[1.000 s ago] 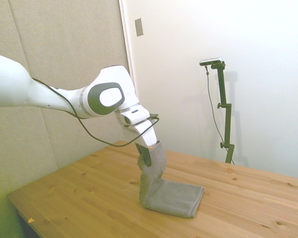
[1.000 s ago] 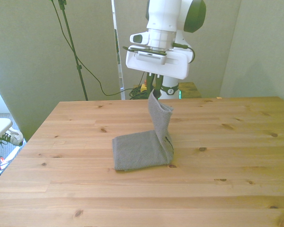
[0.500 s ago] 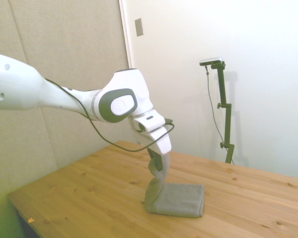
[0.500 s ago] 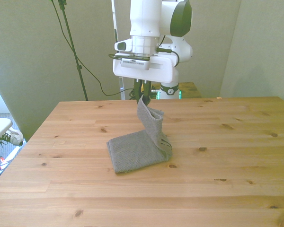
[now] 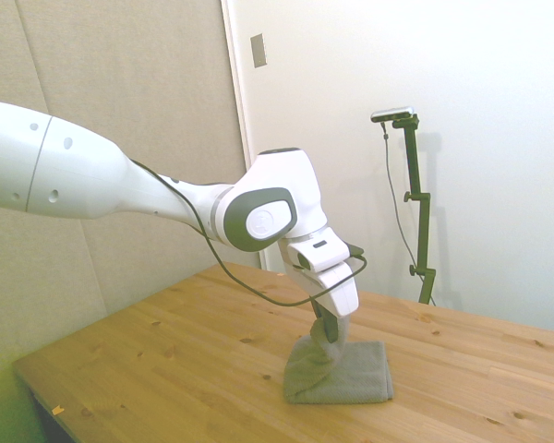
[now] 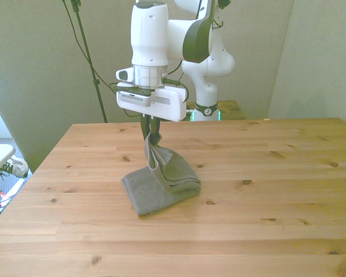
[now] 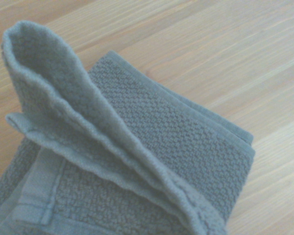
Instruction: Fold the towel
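Observation:
The grey towel [image 6: 161, 184] lies in the middle of the wooden table [image 6: 265, 231], with one end lifted and draped back over the flat part. My gripper [image 6: 151, 140] is shut on that raised end, a short way above the flat layer. In the side view the gripper [image 5: 328, 334] pinches the lifted flap directly over the towel [image 5: 351, 374]. The wrist view shows the towel [image 7: 186, 147] from close by, with the raised folded flap standing over the flat ribbed layer.
Bare table top [image 5: 166, 369] surrounds the towel on all sides. A black cable [image 6: 98, 75] hangs behind the table at the front view's left. A shoe [image 6: 14, 167] lies on the floor past the table's edge.
The gripper has carried the towel's lifted end toward the front view's left and lower, laying more of it over the flat part. The whole towel slid slightly the same way.

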`<state>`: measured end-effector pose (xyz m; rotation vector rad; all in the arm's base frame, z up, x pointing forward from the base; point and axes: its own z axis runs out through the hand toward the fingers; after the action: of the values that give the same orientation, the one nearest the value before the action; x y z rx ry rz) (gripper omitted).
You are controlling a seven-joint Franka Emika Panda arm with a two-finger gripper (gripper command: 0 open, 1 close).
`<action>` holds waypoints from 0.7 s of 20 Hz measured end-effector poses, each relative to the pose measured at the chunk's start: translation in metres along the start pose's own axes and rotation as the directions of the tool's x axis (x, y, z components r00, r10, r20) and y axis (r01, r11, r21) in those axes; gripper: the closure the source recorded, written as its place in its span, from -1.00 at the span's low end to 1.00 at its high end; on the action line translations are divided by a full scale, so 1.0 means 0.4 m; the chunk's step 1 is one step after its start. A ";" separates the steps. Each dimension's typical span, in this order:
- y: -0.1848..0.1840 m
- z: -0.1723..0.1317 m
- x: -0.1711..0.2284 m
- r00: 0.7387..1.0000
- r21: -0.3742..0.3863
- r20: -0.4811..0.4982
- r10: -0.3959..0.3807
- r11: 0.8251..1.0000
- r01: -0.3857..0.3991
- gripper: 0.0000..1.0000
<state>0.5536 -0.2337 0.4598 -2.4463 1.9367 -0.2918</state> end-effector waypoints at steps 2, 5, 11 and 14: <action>-0.011 0.005 0.005 1.000 0.004 0.003 0.002 1.000 -0.002 -1.00; -0.014 0.008 0.005 1.000 0.007 0.010 0.000 1.000 -0.001 -1.00; -0.010 -0.005 0.002 1.000 0.014 0.011 -0.019 1.000 0.019 -1.00; 0.031 -0.041 -0.063 0.995 0.003 0.051 -0.083 0.997 0.083 -1.00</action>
<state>0.5336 -0.2105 0.4709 -2.5117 1.8189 -0.2285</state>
